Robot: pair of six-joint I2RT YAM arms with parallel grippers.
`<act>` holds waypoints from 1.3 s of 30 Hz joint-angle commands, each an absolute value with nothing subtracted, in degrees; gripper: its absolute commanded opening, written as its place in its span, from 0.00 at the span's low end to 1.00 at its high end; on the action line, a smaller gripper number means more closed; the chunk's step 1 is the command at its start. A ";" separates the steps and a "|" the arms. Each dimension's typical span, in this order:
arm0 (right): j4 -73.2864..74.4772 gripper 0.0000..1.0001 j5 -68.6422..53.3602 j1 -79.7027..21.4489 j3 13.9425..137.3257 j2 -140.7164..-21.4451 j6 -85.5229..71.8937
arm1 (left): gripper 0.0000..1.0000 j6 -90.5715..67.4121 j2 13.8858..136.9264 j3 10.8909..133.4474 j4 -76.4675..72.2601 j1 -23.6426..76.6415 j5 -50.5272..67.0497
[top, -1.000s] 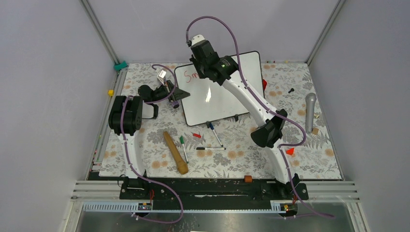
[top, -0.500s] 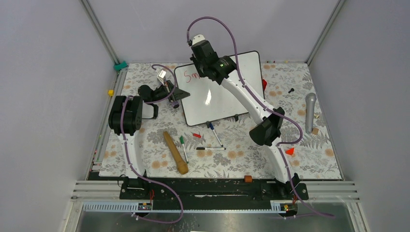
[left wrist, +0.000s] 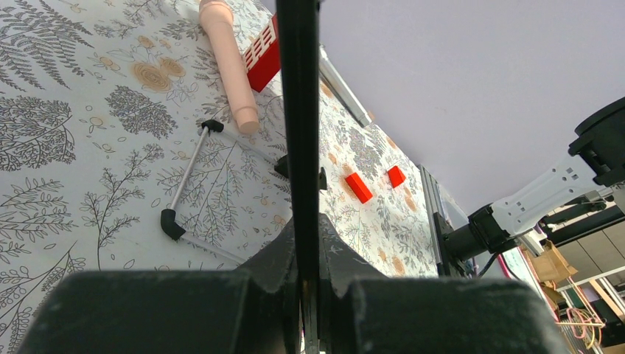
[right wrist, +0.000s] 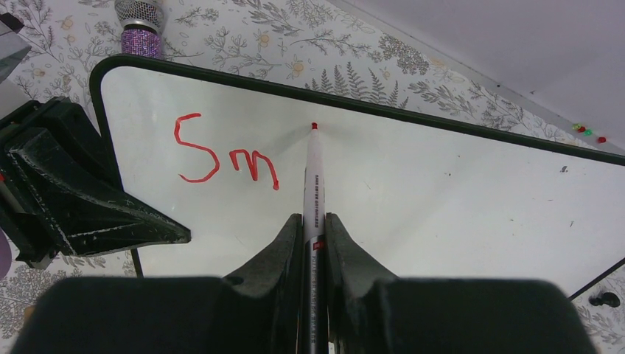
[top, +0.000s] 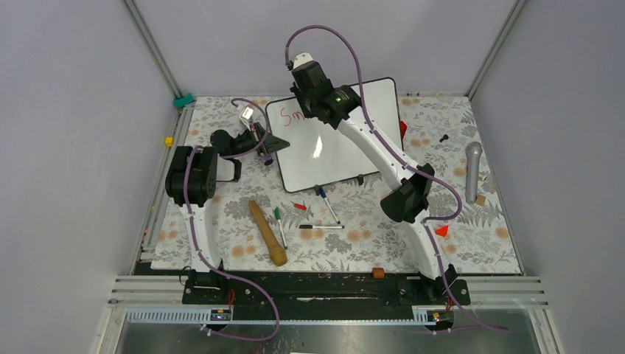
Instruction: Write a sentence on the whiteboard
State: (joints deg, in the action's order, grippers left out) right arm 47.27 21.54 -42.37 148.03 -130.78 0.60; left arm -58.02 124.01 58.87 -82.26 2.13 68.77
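Holding the red marker (right wrist: 313, 177) clamped in my right gripper (right wrist: 315, 221), tip seemingly touching the whiteboard (right wrist: 442, 199), far-centre on the counter (top: 457, 214), just right of "Sm" (right wrist: 225, 158), I'd press lightly while my left gripper (left wrist: 302, 225), pinching the frame (left wrist: 298, 110), steadies it.

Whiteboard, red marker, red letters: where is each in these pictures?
whiteboard (right wrist: 442, 192), right wrist view, bare white surface in its right half.
red marker (right wrist: 313, 184), right wrist view, middle of its white barrel.
red letters (right wrist: 197, 153), right wrist view, middle stroke of the S.
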 commanded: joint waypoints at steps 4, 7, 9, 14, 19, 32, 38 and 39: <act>48.39 0.00 21.31 -41.84 148.62 -125.55 0.35 | 0.00 -54.47 122.69 57.61 -84.55 2.90 73.85; 48.90 0.00 21.05 -41.83 148.56 -124.76 0.35 | 0.00 -54.47 122.69 57.61 -84.52 2.92 73.83; 48.90 0.00 20.77 -41.80 148.18 -124.49 0.35 | 0.00 -54.41 122.70 57.66 -84.54 2.90 73.84; 48.93 0.00 19.98 -41.82 148.45 -125.58 0.35 | 0.00 -54.44 122.70 57.61 -84.51 2.90 73.83; 49.32 0.00 19.49 -41.78 149.09 -126.78 0.35 | 0.00 -54.43 122.68 57.73 -84.55 2.90 73.83; 49.79 0.00 20.08 -41.83 144.69 -126.93 -1.83 | 0.00 -54.44 122.73 57.74 -84.55 2.90 73.85; 49.76 0.00 20.29 -41.81 146.20 -128.59 -1.68 | 0.00 -54.32 122.70 57.61 -84.55 2.90 73.87; 49.78 0.00 20.30 -41.76 146.36 -128.73 -1.67 | 0.00 -54.35 122.70 57.65 -84.56 2.90 73.90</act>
